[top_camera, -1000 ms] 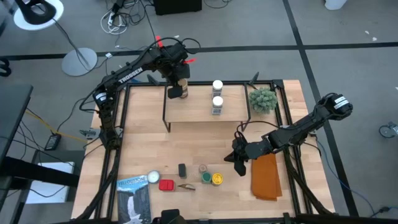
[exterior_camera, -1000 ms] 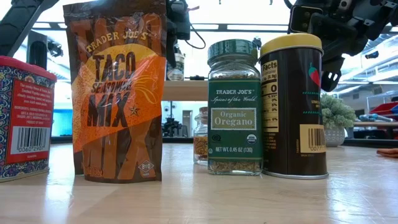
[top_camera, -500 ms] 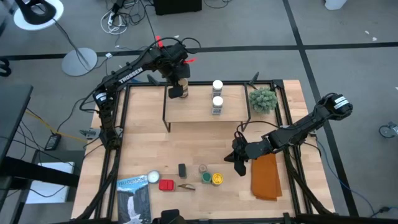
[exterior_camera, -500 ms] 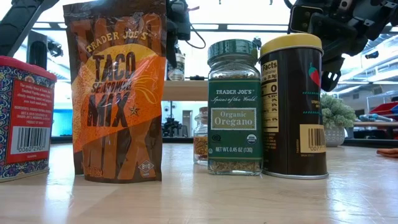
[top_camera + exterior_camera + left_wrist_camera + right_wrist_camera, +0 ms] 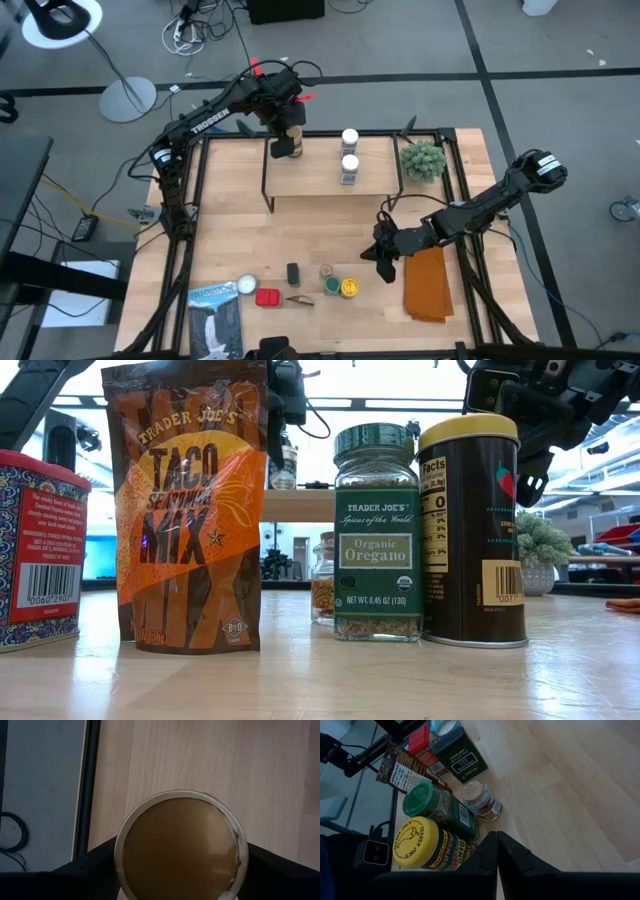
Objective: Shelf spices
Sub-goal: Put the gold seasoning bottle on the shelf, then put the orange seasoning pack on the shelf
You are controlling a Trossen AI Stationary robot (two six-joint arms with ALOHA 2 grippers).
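My left gripper (image 5: 288, 128) reaches over the far left part of the shelf (image 5: 320, 178), a light wood board on black legs, and is part open around a tan-lidded jar (image 5: 181, 845). Two white-lidded jars (image 5: 350, 137) (image 5: 349, 164) stand on the board's middle. The other spices stand near the table's near edge: a taco mix packet (image 5: 190, 510), a green-lidded oregano jar (image 5: 377, 530), a yellow-lidded tin (image 5: 472, 530), a red tin (image 5: 40, 550) and a small jar (image 5: 481, 800). My right gripper (image 5: 497, 851) is shut and hovers just right of the yellow-lidded tin (image 5: 349, 288), touching nothing. My left gripper has the tan-lidded jar between its two open fingers (image 5: 95, 867), one on either side of the body just below the lid's rim (image 5: 122, 855). It comes from above, pointing down. The jar stands upright, its base at the shelf's board (image 5: 287, 488).
A small green plant (image 5: 423, 160) stands at the shelf's right end. An orange folded cloth (image 5: 427, 283) lies under my right arm. A blue-and-white booklet (image 5: 215, 320) lies at the near left corner. Bare wood stretches between the shelf and the row of spices.
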